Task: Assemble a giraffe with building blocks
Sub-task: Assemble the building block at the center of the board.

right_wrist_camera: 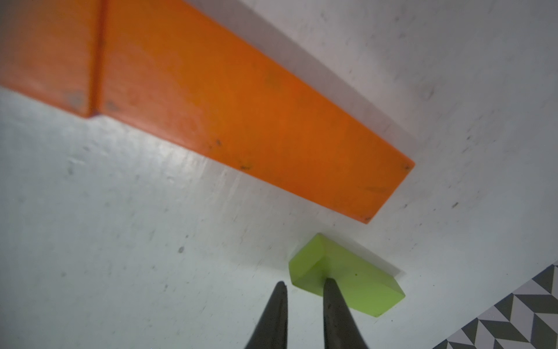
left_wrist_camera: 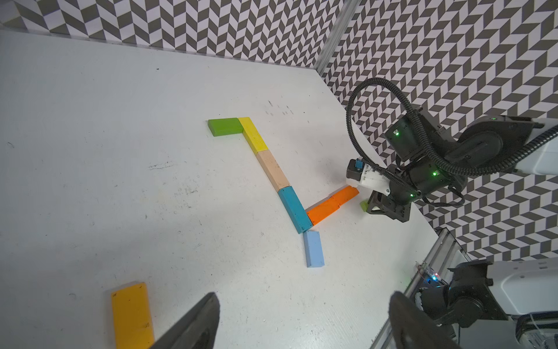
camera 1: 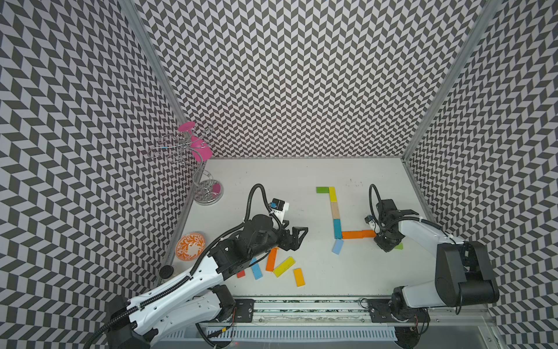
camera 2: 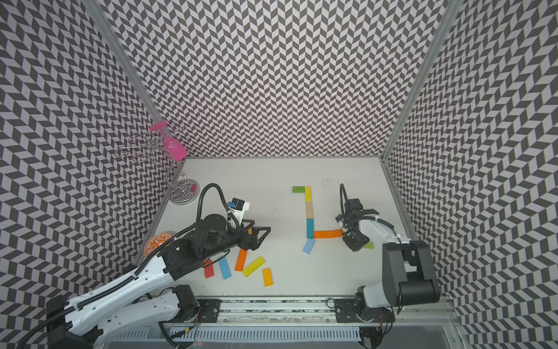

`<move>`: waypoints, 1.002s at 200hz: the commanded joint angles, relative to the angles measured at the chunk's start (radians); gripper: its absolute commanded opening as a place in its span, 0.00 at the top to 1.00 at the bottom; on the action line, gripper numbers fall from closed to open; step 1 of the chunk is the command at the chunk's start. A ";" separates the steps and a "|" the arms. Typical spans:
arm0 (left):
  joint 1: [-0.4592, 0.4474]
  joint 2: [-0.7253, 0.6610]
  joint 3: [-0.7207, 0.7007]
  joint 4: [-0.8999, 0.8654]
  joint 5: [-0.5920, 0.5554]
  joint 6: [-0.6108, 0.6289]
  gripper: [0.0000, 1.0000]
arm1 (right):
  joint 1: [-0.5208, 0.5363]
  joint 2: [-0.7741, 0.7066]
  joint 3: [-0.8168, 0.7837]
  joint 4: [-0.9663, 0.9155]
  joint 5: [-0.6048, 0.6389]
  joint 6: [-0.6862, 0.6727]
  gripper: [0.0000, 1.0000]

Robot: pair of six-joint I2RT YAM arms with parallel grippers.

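A partly built figure lies flat on the white counter (camera 1: pixel 271 181). A green block (camera 1: pixel 322 189) butts sideways against the far end of a yellow block (camera 1: pixel 332 194). From there a tan block (camera 1: pixel 335 209) and a teal block (camera 1: pixel 337 228) run end to end in one line toward the near edge. At the teal block's near end, two orange blocks (camera 1: pixel 358 234) laid end to end branch off toward the right arm. A light blue block (camera 1: pixel 338 247) sits tilted just below that corner, close against the teal one.

The right pincer (right_wrist_camera: pixel 305 284) points down just past the free end of the orange blocks. Its fingers are drawn close together and grip nothing. One fingertip (right_wrist_camera: pixel 332 290) overlaps the top of a lime block (right_wrist_camera: pixel 362 284), which lies flat there, apart from the orange row. Whether the tip presses on it I cannot tell.

The left pincer (left_wrist_camera: pixel 305 297) hangs over bare counter with its fingers spread wide and empty, between the figure and a loose heap near the front edge. The heap holds a spare orange block (camera 1: pixel 271 259), a long yellow block (camera 1: pixel 284 266), an amber block (camera 1: pixel 299 277), a blue block (camera 1: pixel 256 269) and a red block (camera 1: pixel 241 274) — the last two partly under the left arm. A patterned orange bowl (camera 1: pixel 190 246) sits by the left wall.
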 commanded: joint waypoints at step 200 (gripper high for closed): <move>-0.031 -0.018 -0.009 -0.012 -0.044 -0.001 0.11 | -0.058 0.140 0.108 -0.042 -0.014 -0.122 0.34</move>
